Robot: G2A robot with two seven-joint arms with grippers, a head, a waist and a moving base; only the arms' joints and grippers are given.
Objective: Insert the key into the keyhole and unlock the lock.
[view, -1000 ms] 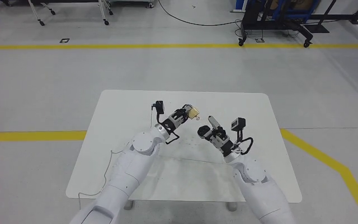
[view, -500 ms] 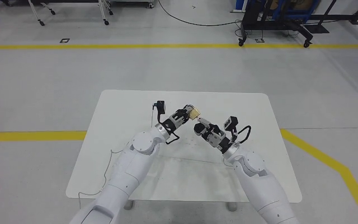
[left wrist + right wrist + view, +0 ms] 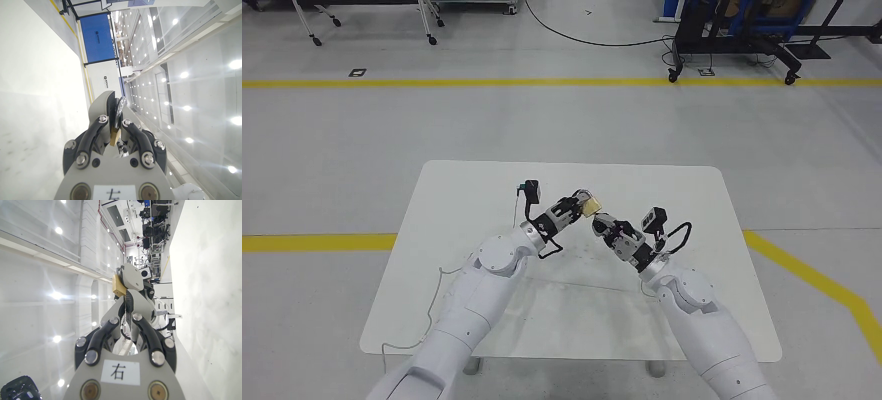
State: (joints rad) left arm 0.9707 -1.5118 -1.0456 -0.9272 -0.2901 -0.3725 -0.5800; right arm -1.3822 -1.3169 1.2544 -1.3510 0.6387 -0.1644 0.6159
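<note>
A brass padlock [image 3: 588, 205] is held above the middle of the white table [image 3: 692, 190], with my left gripper [image 3: 581, 201] shut on it. In the left wrist view the brass body [image 3: 115, 137] sits deep between the fingers. Its silver shackle [image 3: 120, 108] lies toward the tips of the left gripper [image 3: 118, 106]. My right gripper [image 3: 600, 221] is shut, its tips just below the lock. In the right wrist view the right gripper [image 3: 126, 298] reaches the underside of the padlock [image 3: 118, 286]. The key is hidden between its pads.
Both arms meet above the table's centre, with bare tabletop on every side. A thin cable [image 3: 432, 300] trails off the table's left edge. Yellow floor lines [image 3: 312, 242] and wheeled racks [image 3: 732, 40] lie well beyond the table.
My right gripper has moved left and slightly away from me, closing the gap until its tips meet the lock's underside. The left arm has kept still with the lock.
</note>
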